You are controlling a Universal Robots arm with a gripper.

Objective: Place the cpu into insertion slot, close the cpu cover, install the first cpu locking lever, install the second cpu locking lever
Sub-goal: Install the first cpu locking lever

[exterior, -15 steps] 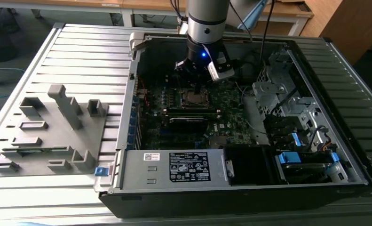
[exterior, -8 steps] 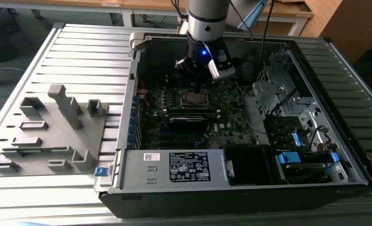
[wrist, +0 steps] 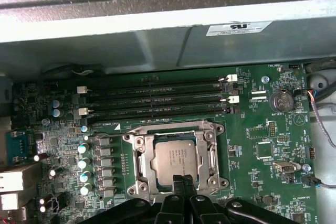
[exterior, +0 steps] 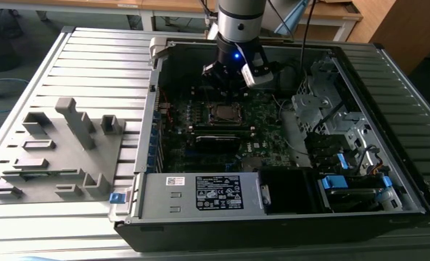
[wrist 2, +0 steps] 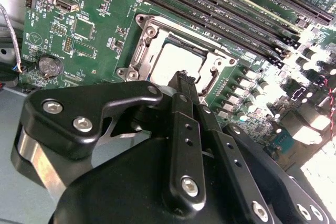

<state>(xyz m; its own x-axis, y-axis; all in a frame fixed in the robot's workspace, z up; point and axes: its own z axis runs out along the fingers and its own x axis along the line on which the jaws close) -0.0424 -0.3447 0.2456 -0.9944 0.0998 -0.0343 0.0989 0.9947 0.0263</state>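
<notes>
First wrist view: we see the cpu (wrist: pixel 176 160) seated in its socket (wrist: pixel 212 128) on the green board (wrist: pixel 262 129), with the cpu cover (wrist: pixel 142 157) lying flat around it. We judge the chip light, stiff and fragile, best gripped by its edges. The cover looks thin and springy. The second wrist view shows the fingers (wrist 2: pixel 182 103) of the gripper (wrist: pixel 183 181) pressed together, holding nothing. The exterior view places it above the socket's far edge, toward the case's (exterior: pixel 148 125) far side.

cpu (wrist: pixel 176 161) seated, cpu cover (wrist: pixel 143 162) lowered around it

Downward gripper (wrist: pixel 182 180), fingers together
</notes>
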